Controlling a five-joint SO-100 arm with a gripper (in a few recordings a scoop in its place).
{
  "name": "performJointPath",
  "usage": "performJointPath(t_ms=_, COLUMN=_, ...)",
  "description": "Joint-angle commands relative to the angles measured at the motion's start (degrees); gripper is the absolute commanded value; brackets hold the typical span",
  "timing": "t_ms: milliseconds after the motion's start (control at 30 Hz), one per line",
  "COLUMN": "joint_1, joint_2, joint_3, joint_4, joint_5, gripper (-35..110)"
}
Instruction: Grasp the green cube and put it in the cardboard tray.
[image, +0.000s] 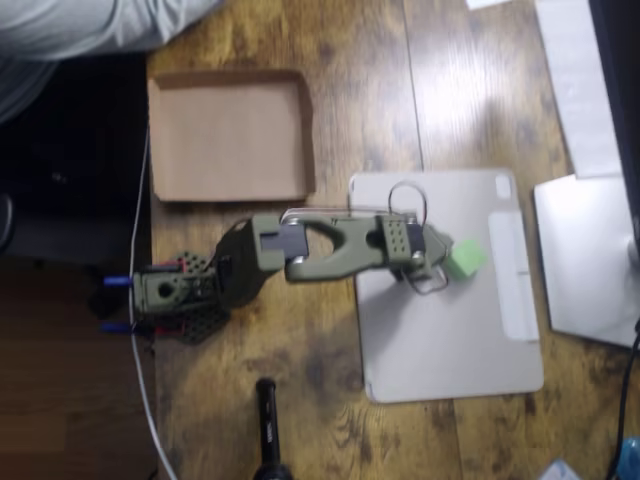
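— Green cube: one item, small, light green, matte. Where is it logged?

— On the grey tablet cover, toward its upper right part in the overhead view, well apart from the cardboard tray, which sits empty at upper left on the wooden table.

— Gripper: position?

— The olive arm is stretched from its base at left straight toward the cube, likely so the fingers can close around it. The fingertips reach the cube's left side, touching or just beside it; I cannot tell which.

— Finger state?

— Blurred. I cannot tell whether they are spread, closed, or already gripping the cube.

— Remaining entry?

— By my judgement, the grasp is still to come; the carry to the tray is not yet done.
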Motion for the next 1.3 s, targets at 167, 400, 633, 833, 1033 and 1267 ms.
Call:
performJointPath(t_ms=167, joint_1=1.85, joint_2=3.6, joint_3=-4.57, joint_4=0.62, joint_5=-2.02, gripper=38)
performJointPath(t_ms=400, joint_1=4.57, joint_2=2.46, joint_3=-18.46, joint_4=8.79, joint_5=-2.99, gripper=38)
performJointPath(t_ms=633, joint_1=4.13, joint_2=3.87, joint_3=-20.92, joint_4=13.97, joint_5=-2.29, gripper=38)
performJointPath(t_ms=833, joint_1=-0.53, joint_2=2.02, joint_3=-19.6, joint_4=14.85, joint_5=2.11, gripper=38)
performJointPath(t_ms=1033, joint_1=-5.71, joint_2=2.99, joint_3=-20.57, joint_4=16.79, joint_5=6.77, gripper=39)
performJointPath(t_ms=1267, joint_1=-4.92, joint_2=4.66, joint_3=-14.5, joint_4=9.32, joint_5=7.03, gripper=39)
